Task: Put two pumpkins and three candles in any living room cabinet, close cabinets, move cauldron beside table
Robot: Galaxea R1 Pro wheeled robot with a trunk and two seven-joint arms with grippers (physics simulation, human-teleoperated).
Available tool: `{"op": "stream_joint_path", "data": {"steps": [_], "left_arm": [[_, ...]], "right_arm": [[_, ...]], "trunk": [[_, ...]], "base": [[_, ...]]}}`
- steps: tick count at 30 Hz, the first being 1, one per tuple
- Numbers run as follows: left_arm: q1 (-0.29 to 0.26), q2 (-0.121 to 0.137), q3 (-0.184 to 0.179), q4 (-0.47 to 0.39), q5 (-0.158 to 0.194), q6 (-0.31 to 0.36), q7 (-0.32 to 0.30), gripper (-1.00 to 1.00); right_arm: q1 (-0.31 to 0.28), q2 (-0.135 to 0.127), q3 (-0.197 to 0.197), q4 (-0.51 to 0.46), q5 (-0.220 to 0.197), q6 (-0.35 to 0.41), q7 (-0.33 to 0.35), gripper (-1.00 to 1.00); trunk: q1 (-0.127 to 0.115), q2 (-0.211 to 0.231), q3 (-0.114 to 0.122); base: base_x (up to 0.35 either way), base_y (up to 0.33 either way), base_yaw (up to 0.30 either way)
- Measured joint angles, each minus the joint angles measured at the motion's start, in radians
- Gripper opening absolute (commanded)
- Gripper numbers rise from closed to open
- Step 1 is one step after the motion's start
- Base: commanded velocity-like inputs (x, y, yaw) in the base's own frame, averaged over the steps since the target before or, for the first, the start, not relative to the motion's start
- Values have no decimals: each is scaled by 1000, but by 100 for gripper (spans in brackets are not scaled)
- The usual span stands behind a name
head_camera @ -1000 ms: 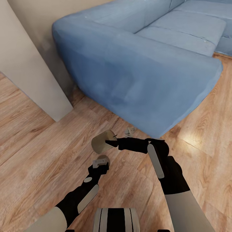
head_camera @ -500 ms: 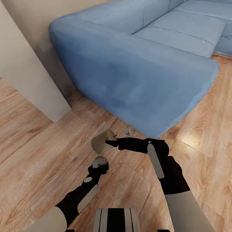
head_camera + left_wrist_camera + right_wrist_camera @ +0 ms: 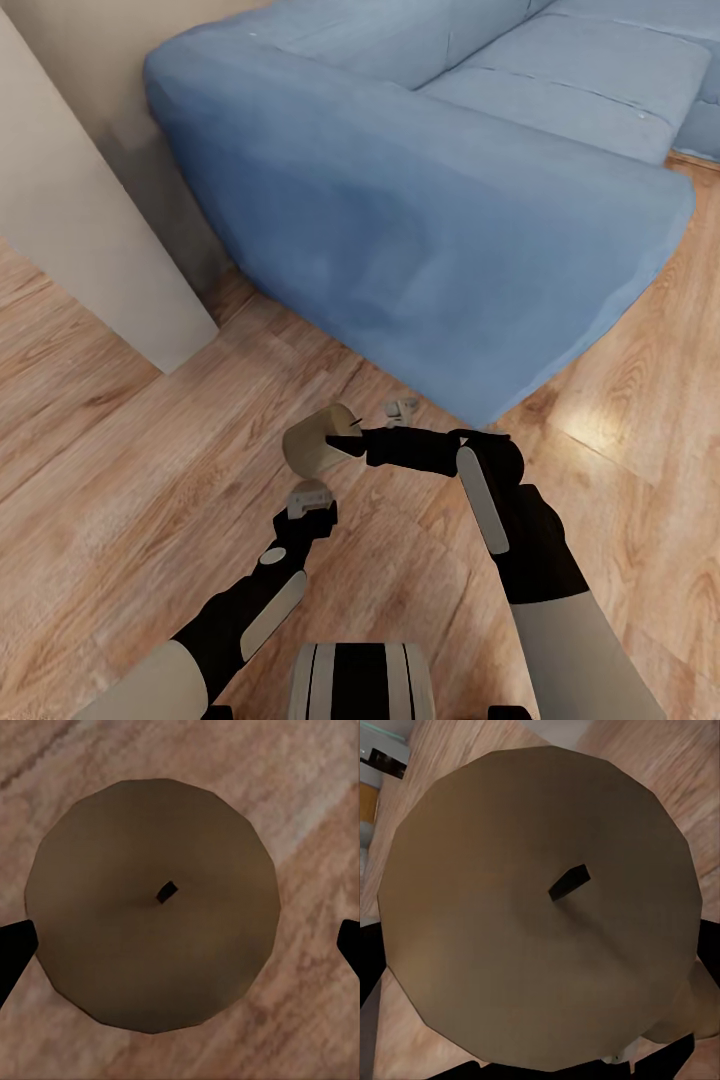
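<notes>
My right gripper (image 3: 347, 446) is shut on a tan candle (image 3: 315, 443) and holds it tilted on its side above the wood floor. In the right wrist view this candle (image 3: 536, 907) shows its flat top and dark wick very close, with dark fingers at its edges. My left gripper (image 3: 310, 500) points down, open, over a second candle (image 3: 309, 488) that stands on the floor and is mostly hidden by the hand. In the left wrist view that candle (image 3: 154, 904) lies between the two spread fingertips (image 3: 13, 949), with a gap on one side. Pumpkins, cabinet, cauldron and table are out of view.
A large blue sofa (image 3: 430, 190) fills the space ahead, its near corner close to my right arm. A beige wall corner (image 3: 90, 250) juts out at the left. A small grey part of my right gripper shows by the sofa's base. Wood floor (image 3: 120, 500) spreads left and right.
The whole view has shifted, so sofa and wall corner slid slightly left. The floor candle shows less from behind the left gripper. Both arms keep their pose, and the right still holds its candle.
</notes>
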Motion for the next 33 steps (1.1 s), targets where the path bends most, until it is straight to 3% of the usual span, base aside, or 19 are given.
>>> {"op": "stream_joint_path", "data": {"steps": [11, 18, 33], "left_arm": [[7, 3, -3, -37, 13, 1, 37, 100], [12, 33, -5, -74, 13, 2, 41, 100], [13, 30, -5, -74, 13, 2, 41, 100]], "right_arm": [[0, 0, 0, 0, 1, 0, 0, -100], [0, 0, 0, 0, 1, 0, -1, -100], [0, 0, 0, 0, 1, 0, 0, -100]], "trunk": [[0, 0, 0], [0, 0, 0], [3, -1, -23]], "base": [[0, 0, 0], [0, 0, 0], [0, 0, 0]]}}
